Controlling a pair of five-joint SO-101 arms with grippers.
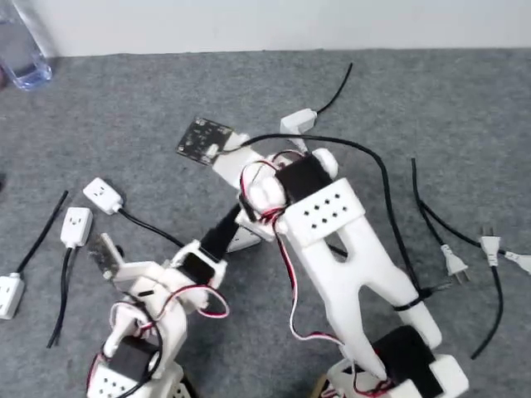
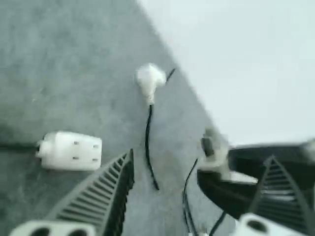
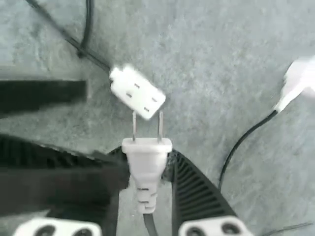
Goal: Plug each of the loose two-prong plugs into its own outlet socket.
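Observation:
My right gripper [image 3: 146,155] is shut on a white two-prong plug [image 3: 146,162], whose prongs point at a white outlet socket [image 3: 138,93] lying on the grey carpet just ahead, a small gap between them. My left gripper [image 2: 199,162] is open with nothing between its fingers. A white socket [image 2: 69,151] lies beside one finger [image 2: 110,187]. In the high view both arms meet near the middle of the table. Three loose plugs [image 1: 455,264] [image 1: 490,245] on black cords lie at the right.
Three white sockets [image 1: 102,195] [image 1: 75,225] [image 1: 8,294] with black cords lie at the left. Another socket [image 1: 299,122] [image 2: 150,78] lies near the back wall. Black cords [image 1: 390,207] trail past the right arm. A clear bottle [image 1: 21,50] stands at the back left.

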